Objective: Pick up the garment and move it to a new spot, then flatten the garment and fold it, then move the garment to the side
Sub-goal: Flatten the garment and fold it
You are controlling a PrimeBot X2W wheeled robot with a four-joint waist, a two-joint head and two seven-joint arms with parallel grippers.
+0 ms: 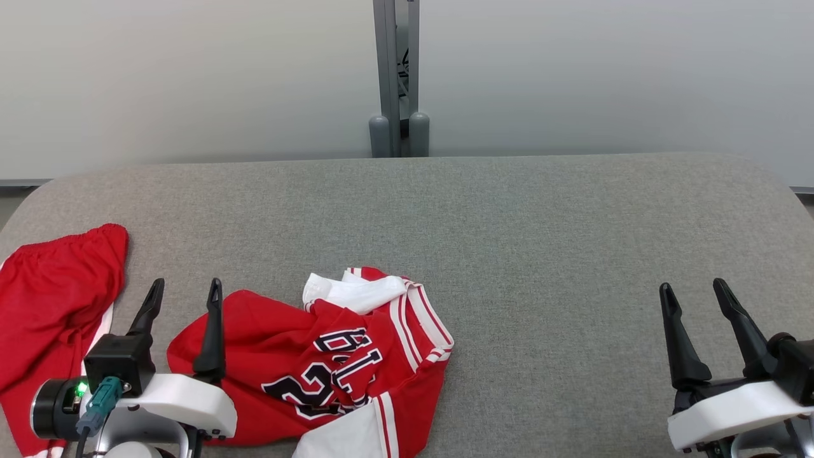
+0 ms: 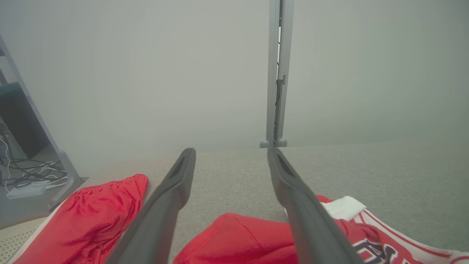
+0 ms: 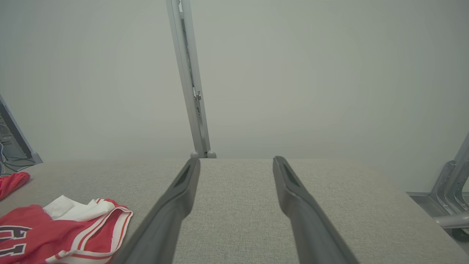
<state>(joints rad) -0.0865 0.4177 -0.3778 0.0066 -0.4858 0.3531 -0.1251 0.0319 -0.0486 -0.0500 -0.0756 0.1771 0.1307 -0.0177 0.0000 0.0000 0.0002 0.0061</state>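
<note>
Head view, jersey: the red jersey (image 1: 305,362) lies crumpled at the near edge of the grey worktop (image 1: 540,254), left of centre, with white lining turned out at its far side and dark lettering creased across the front
Head view, shorts: red shorts (image 1: 57,299) lie at the left edge, apart from the jersey
Head view, left end effector: the left end effector (image 1: 186,284) has its fingers spread and nothing between them, and its inner finger crosses the jersey's left end
Head view, right end effector: the right end effector (image 1: 692,286) is spread and empty too, near the near right corner and well apart from the cloth
Left wrist view, approach: the left end effector (image 2: 231,151) looks over bare worktop (image 2: 384,172), with the jersey (image 2: 249,238) under its right finger and the shorts (image 2: 95,216) off to the left
Left wrist view, pick: probably best to come down on a raised fold, pinch one bunch, and lift until the trailing hem clears before carrying it
Right wrist view, new spot: the right end effector (image 3: 236,160) faces open worktop, with the jersey (image 3: 55,231) at lower left — the middle looks a fair place to lay it down
Hidden: the jersey's near part is cut off at the frame's bottom and partly behind the left arm
Unclear: neck and armholes cannot be told apart in the crumple, nor whether the left finger touches the cloth — the lettering is too creased to read
</note>
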